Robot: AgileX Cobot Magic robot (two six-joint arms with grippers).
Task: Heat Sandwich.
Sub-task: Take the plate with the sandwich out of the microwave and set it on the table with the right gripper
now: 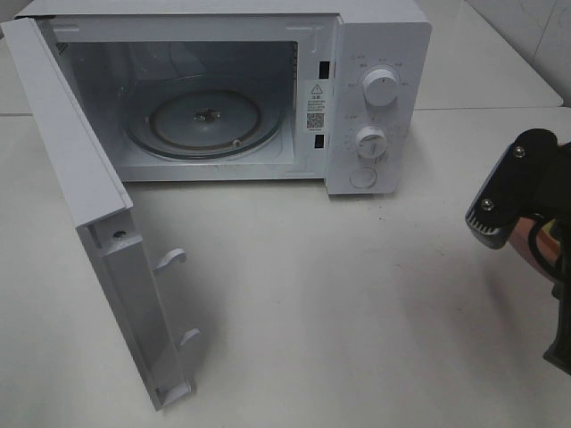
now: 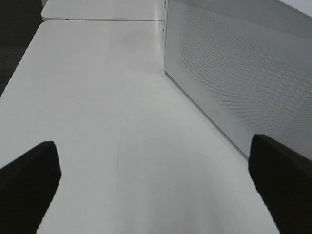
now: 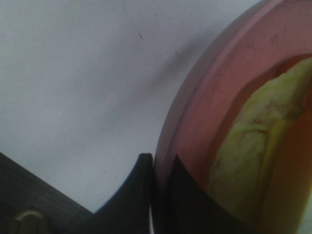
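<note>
In the right wrist view my right gripper (image 3: 158, 170) is shut on the rim of the round pink plate (image 3: 214, 97). The sandwich (image 3: 253, 141) lies on that plate, showing a yellow-green layer; most of it is cut off by the frame. From the high camera, the right gripper (image 1: 515, 192) hangs above the table at the far right, with only a pinkish sliver of the plate (image 1: 525, 239) showing under it. My left gripper (image 2: 156, 190) is open with nothing between its fingers, low over the table beside the microwave door; it is out of the high view.
The white microwave (image 1: 379, 53) stands at the back with its door (image 1: 80, 205) swung wide open to the left. Its glass turntable (image 1: 201, 116) is bare. The door's dotted outer face (image 2: 234, 73) runs close along the left gripper. The table (image 1: 339, 303) is white.
</note>
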